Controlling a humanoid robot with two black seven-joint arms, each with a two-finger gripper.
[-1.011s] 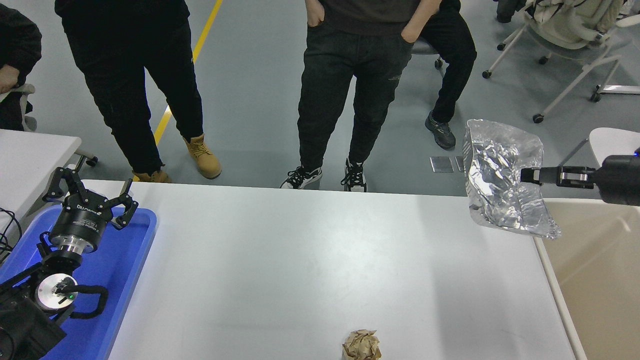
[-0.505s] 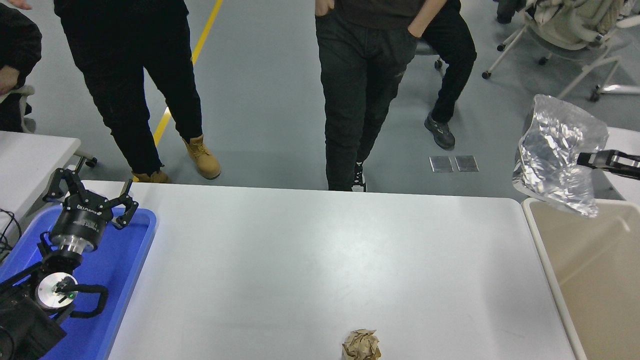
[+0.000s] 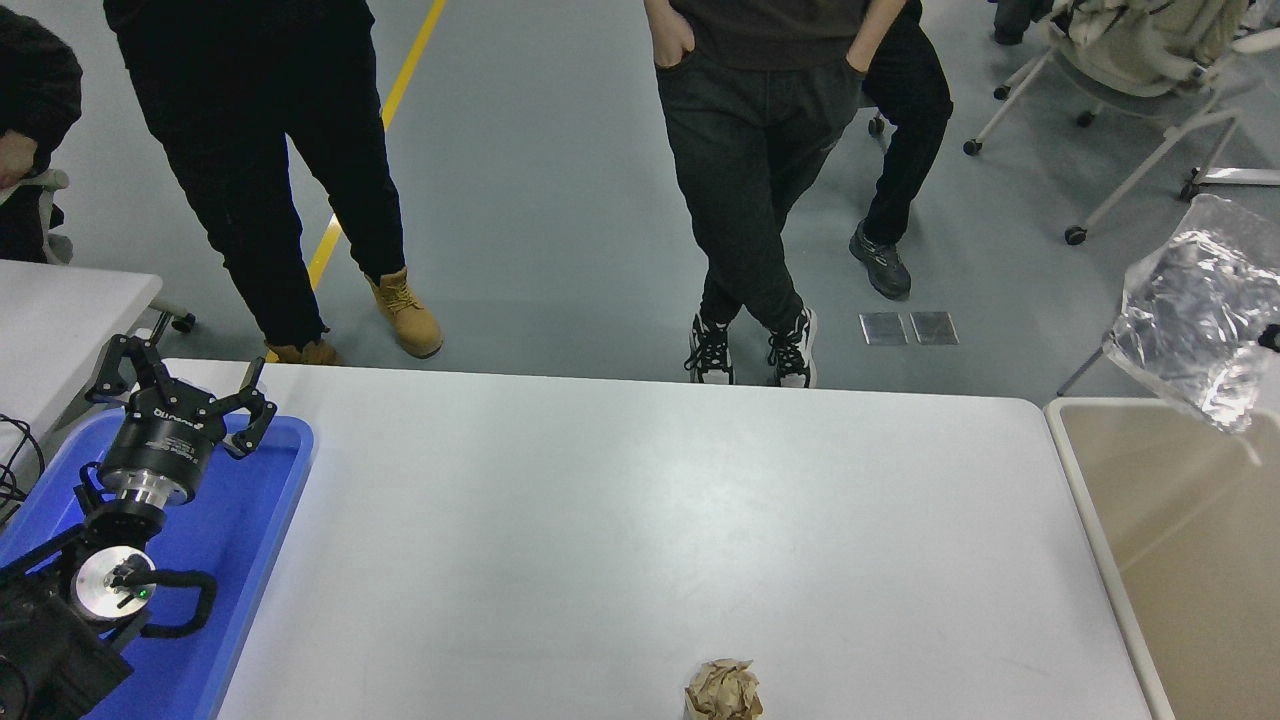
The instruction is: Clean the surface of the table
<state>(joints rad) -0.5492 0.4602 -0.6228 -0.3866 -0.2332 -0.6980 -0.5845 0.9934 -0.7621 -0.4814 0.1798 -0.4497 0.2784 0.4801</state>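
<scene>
The left gripper (image 3: 180,385) is held spread open above the blue tray (image 3: 262,520) at the left end of the table surface (image 3: 640,530), a crumpled brown paper ball (image 3: 722,690) is seen at its near edge, and a silvery bag (image 3: 1195,325) hangs beyond its right end over the beige bin (image 3: 1190,540), the right gripper being almost wholly out of frame.

Gray smooth floor (image 3: 540,200) with a yellow line (image 3: 385,105) across it. White rolling chairs (image 3: 1130,90) far right, small white table (image 3: 60,310) at left. Two metal floor plates (image 3: 908,328). Soft, even light.
</scene>
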